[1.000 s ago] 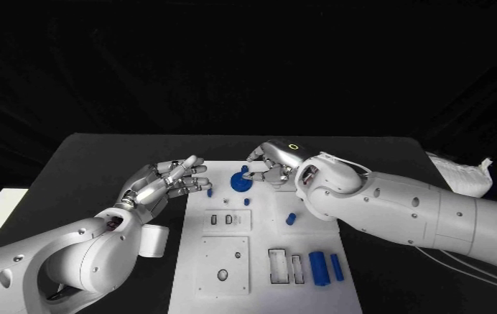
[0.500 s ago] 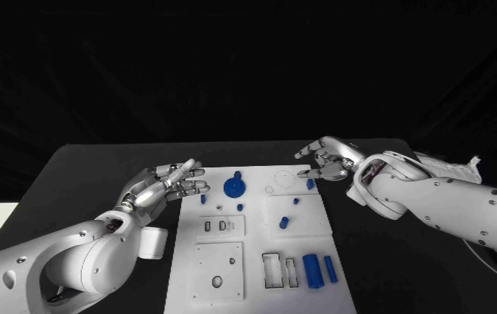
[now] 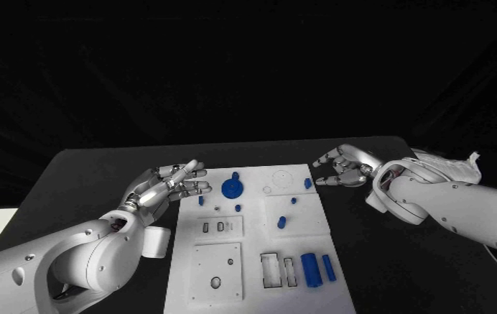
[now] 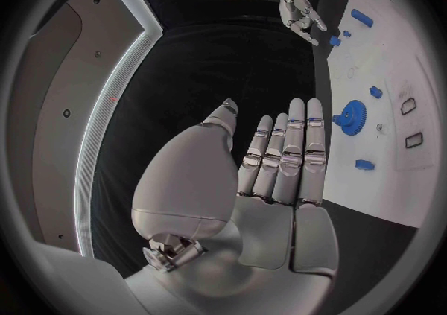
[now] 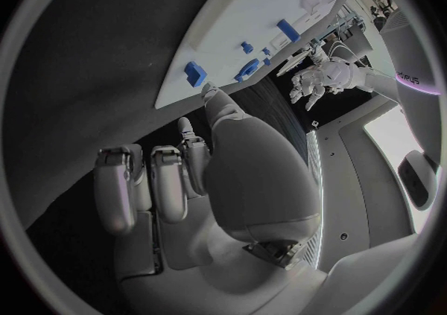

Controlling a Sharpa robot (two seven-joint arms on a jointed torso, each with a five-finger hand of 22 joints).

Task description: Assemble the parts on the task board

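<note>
Task board (image 3: 248, 256), tabletop centre. Blue gear (image 3: 233, 187) at far end, nearer the left hand (image 3: 166, 186); right hand (image 3: 347, 165) off far-right corner. Both empty, fingers apart.

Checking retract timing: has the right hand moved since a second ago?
Yes. The right hand has pulled away from the blue gear and now sits off the task board's far right corner.

Flat white plastic task board (image 3: 259, 256) carries bright blue plastic parts (a round blue gear (image 3: 232, 187) among them) on a matte black table (image 3: 93, 177).
</note>
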